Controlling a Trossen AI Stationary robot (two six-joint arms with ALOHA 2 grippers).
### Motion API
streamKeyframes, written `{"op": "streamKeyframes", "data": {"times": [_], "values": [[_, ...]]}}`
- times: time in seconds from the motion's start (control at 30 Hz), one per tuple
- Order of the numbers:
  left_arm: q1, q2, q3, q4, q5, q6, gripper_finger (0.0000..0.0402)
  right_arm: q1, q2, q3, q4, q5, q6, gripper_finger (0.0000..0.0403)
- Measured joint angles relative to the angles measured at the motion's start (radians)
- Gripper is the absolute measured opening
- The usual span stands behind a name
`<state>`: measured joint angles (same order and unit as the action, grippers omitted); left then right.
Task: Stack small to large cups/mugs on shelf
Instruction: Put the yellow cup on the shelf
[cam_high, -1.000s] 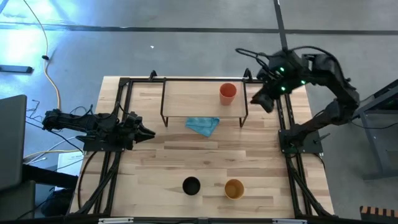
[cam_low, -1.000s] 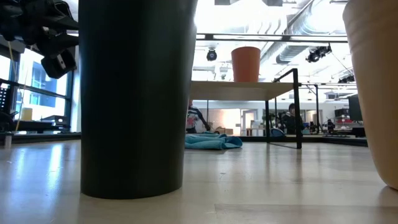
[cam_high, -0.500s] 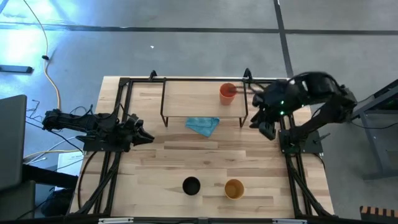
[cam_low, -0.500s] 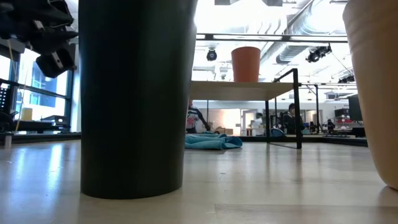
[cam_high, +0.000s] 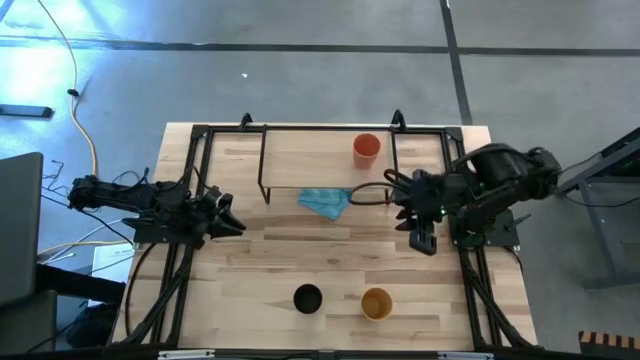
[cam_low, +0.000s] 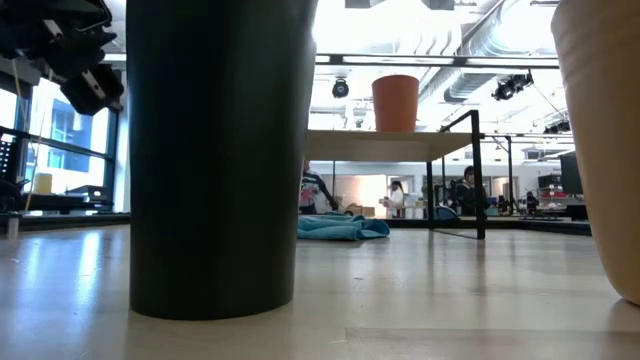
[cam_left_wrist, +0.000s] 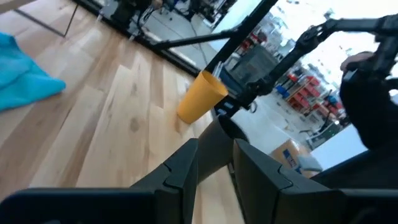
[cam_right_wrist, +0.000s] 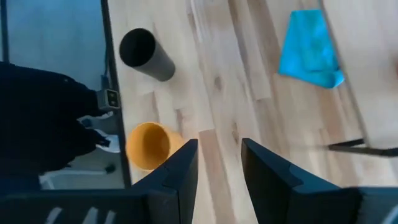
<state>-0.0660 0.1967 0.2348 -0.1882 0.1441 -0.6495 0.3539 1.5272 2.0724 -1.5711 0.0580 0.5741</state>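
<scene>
Hanging over the table's right side, in front of the shelf (cam_high: 310, 160) and well short of the front cups: right gripper (cam_high: 424, 243), fingers (cam_right_wrist: 180, 171) parted to a moderate gap with nothing between them. Parked at the left edge: left gripper (cam_high: 228, 213), fingers (cam_left_wrist: 186, 171) a narrow gap apart, empty.

Standing upright on the shelf near its right end: red cup (cam_high: 366, 149). Upright near the table's front edge, just beside each other: black cup (cam_high: 307, 298) and yellow cup (cam_high: 376, 302). Lying by the shelf's front: blue cloth (cam_high: 325, 201).

Probably light, stiff, smooth plastic, so prone to slide or tip under a sideways nudge. Best taken by pinching the rim wall, one finger inside and one outside, or across the upper body. Likely next: yellow cup, closest to the right gripper.
</scene>
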Motion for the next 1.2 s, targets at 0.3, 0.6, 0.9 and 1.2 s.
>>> {"op": "streamKeyframes", "data": {"times": [0.3, 0.6, 0.9, 1.2], "values": [[0.0, 0.0, 0.0, 0.037, 0.005, -0.178, 0.0092, 0.152, 0.026, 0.0, 0.0, -0.006, 0.2, 0.0114], [-0.001, 0.025, 0.0, 0.126, 0.032, -0.212, 0.0092, 0.281, 0.173, 0.0, 0.0, 0.0, 0.278, 0.0114], [-0.001, 0.083, 0.0, 0.142, 0.039, -0.169, 0.0092, 0.318, 0.331, 0.0, 0.0, 0.125, 0.385, 0.0114], [0.0, 0.114, 0.0, 0.14, 0.035, -0.132, 0.0092, 0.323, 0.443, 0.0, 0.0, 0.165, 0.434, 0.0114]]}}
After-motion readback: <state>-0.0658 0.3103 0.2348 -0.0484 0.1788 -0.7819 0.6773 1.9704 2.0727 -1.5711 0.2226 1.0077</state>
